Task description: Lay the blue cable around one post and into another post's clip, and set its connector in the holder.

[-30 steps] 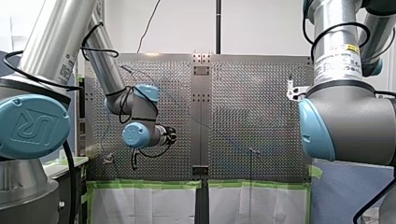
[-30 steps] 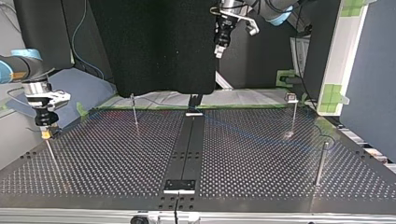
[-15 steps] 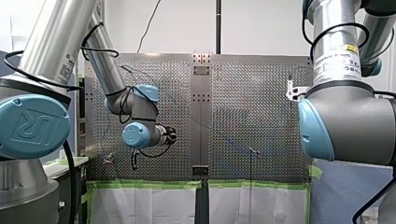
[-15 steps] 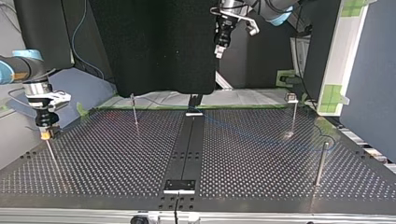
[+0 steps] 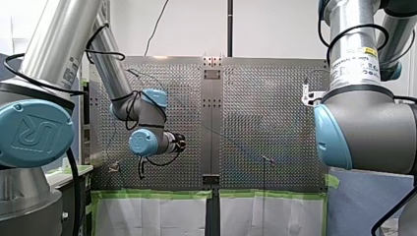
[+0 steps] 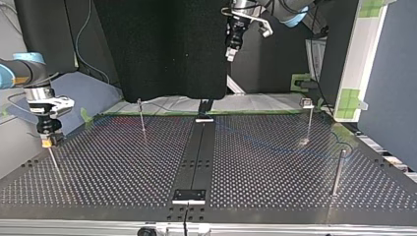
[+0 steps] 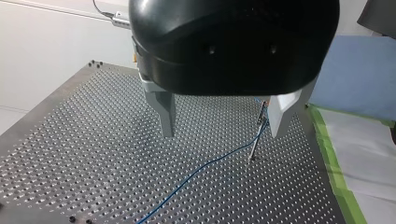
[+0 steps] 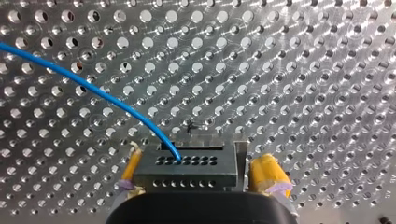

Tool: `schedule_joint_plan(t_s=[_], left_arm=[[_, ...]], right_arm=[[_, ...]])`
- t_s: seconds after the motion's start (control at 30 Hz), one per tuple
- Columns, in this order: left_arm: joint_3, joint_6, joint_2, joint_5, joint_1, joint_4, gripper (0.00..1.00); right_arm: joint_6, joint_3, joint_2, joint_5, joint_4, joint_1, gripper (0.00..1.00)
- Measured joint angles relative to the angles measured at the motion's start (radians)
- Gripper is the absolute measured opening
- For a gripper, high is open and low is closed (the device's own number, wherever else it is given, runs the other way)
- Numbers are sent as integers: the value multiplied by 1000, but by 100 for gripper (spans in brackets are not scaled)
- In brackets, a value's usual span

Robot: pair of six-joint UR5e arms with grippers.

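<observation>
risk: a yellow pad (image 8: 266, 170) snagging the connector (image 8: 184, 171) on withdrawal could pull it from the holder (image 8: 240, 154); cable tension adds to this.
blue cable (image 8: 93, 91): thin, arcs from the connector, ahead of the right gripper (image 8: 198, 161).
right gripper: pads straddle connector, gap visible, judged released.
left gripper (image 7: 222, 119): spread, empty.
</observation>
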Motion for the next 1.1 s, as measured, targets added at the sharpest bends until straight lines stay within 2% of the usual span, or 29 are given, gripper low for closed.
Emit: schedule_joint_plan(t_s=[0.53,1.1], left_arm=[[0,0,0,0,0,0,98],[0,0,0,0,-1,0,98]], right_arm=[[3,0,-3,2,5,4,99],[0,0,-24,4,35,4,99]])
